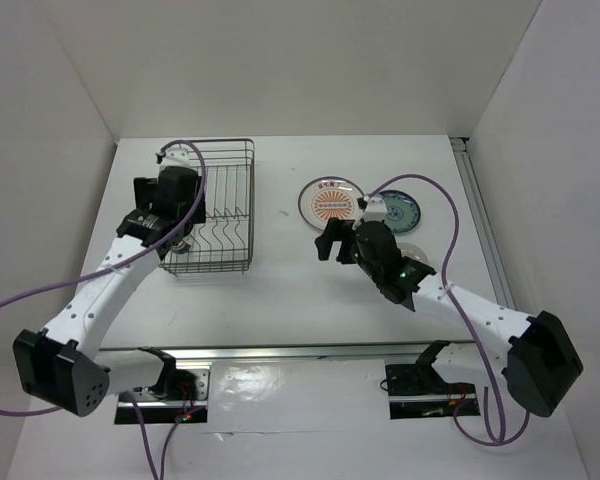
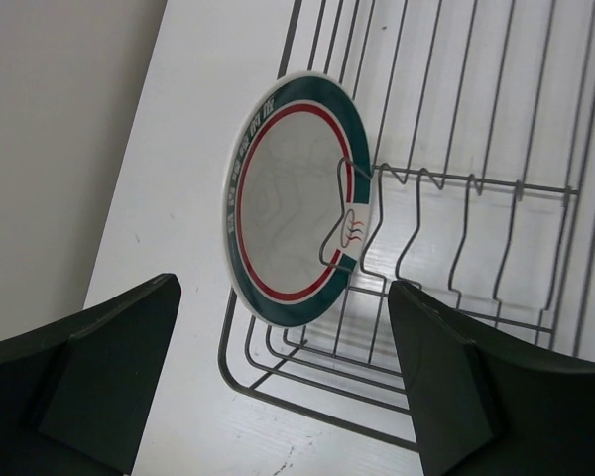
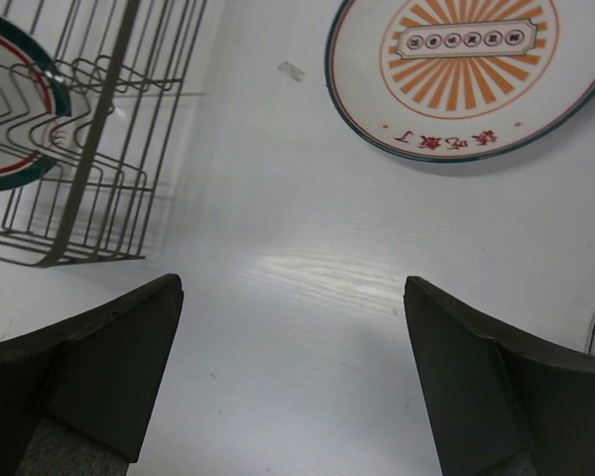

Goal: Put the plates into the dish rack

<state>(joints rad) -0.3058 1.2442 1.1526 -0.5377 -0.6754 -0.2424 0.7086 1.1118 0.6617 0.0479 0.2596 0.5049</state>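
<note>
- Top external view, nearest first: the right gripper (image 1: 330,243) hovers over the bare table (image 1: 280,290) near the middle, jaws spread wide and holding nothing.
- Level with it on the right, the translucent grey-beige plate (image 1: 416,250) lies flat, mostly hidden under the right arm.
- On the left, the left gripper (image 1: 172,228) sits about halfway along the dish rack (image 1: 230,205). Its wrist view shows the fingers (image 2: 99,377) wide apart and holding nothing.
- The teal-red rimmed plate (image 2: 288,198) stands on edge just beyond those fingers, clear of both. It is slotted between the first prongs (image 2: 416,228) at the rack's near end and leans slightly.
- The rack's long axis runs away from the arm bases, with its remaining prong slots empty farther along.
- Farther out, the sunburst plate (image 1: 332,203) lies flat just beyond the right gripper. In the right wrist view it sits ahead and to the right of the gap between the jaws, not centred.
- This offset is likely what the next pick turns on. The right arm is clearly the nearer one, and it would need to shift forward and to its right to bring a finger over the rim. The plate is round, so no approach axis matters, but it lies flat, which makes the rim hard to catch.
- Farthest right, the teal-blue plate (image 1: 400,210) lies flat beside the sunburst one, close but apart from it.
</note>
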